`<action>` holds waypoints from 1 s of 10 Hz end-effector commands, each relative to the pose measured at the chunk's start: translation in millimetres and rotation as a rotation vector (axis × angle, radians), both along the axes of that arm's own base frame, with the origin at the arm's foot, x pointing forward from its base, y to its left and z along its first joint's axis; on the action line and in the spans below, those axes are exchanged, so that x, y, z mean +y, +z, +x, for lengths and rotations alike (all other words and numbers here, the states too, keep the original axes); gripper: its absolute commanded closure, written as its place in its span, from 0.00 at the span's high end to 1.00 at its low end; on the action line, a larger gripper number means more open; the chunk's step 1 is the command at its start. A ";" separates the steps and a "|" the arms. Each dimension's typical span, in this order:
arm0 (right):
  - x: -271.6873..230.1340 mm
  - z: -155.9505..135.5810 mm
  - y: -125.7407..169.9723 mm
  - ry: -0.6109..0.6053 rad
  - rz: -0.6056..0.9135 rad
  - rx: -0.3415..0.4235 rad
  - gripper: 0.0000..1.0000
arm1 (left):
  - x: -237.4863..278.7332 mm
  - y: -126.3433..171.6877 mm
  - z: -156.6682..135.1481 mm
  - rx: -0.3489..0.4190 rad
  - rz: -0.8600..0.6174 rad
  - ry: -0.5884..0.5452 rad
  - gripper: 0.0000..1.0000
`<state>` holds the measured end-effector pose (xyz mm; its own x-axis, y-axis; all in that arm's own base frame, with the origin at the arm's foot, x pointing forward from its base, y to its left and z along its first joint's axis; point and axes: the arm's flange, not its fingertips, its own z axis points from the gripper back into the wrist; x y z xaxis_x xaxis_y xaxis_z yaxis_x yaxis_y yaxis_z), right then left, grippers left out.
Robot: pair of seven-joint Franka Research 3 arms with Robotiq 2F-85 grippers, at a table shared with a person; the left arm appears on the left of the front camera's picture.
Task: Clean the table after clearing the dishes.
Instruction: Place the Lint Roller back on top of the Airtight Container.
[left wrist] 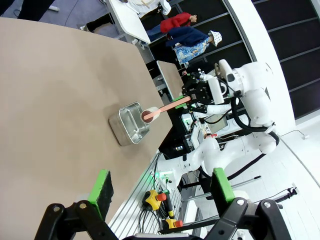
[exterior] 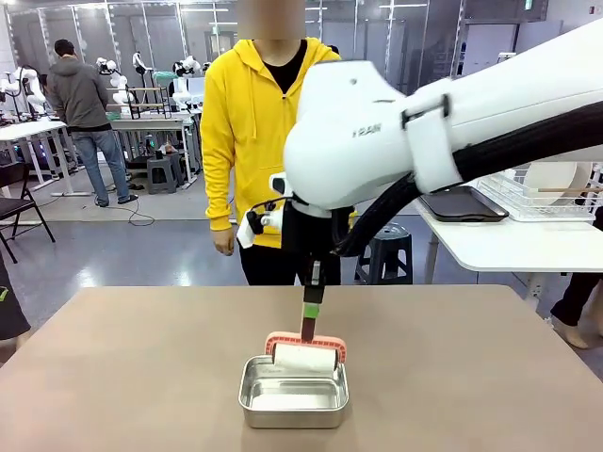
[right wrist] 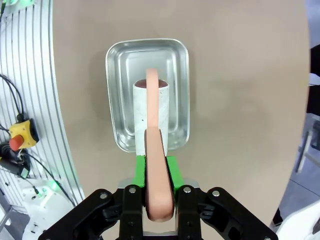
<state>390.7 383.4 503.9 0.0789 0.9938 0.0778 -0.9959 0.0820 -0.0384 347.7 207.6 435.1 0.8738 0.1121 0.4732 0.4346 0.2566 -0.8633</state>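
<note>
Right pincer (right wrist: pixel 160 172) is clenched on the salmon-pink handle (right wrist: pixel 154 150) of a roller; the green pads (right wrist: pixel 142 169) sit on either side of the handle's upper part. From the grip the handle runs straight out along the line of the fingers and ends at the white roller head (right wrist: pixel 150 112), a cylinder seen lengthwise in the right wrist view. In the front view the same tool hangs plumb below the right pincer (exterior: pixel 312 306), with the roller (exterior: pixel 305 355) lying crosswise at the far edge of the steel pan (exterior: pixel 294 395). The roller head is inside the pan's outline, still at or above its rim, clear of the floor. The pan's long axis lines up with the handle in the right wrist view. The pan stands near the middle of the brown worktop (exterior: pixel 471 377), toward the robot's side. Bare worktop spreads around the pan on every side, so judged from here the wiping surface lies outward from the pincer in any direction once the roller is moved clear of the pan. Left pincer (left wrist: pixel 160 187) is released, jaws wide, holding nothing, well apart from the pan (left wrist: pixel 129 122), so the right arm is the nearer one. A person in a yellow hoodie (exterior: pixel 254 113) stands at the far side, hands down.
</note>
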 end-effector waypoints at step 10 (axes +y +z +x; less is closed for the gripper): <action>47.6 39.0 -49.6 0.131 -0.094 0.067 0.21 | 0.5 3.7 -4.4 0.001 0.005 -0.001 1.00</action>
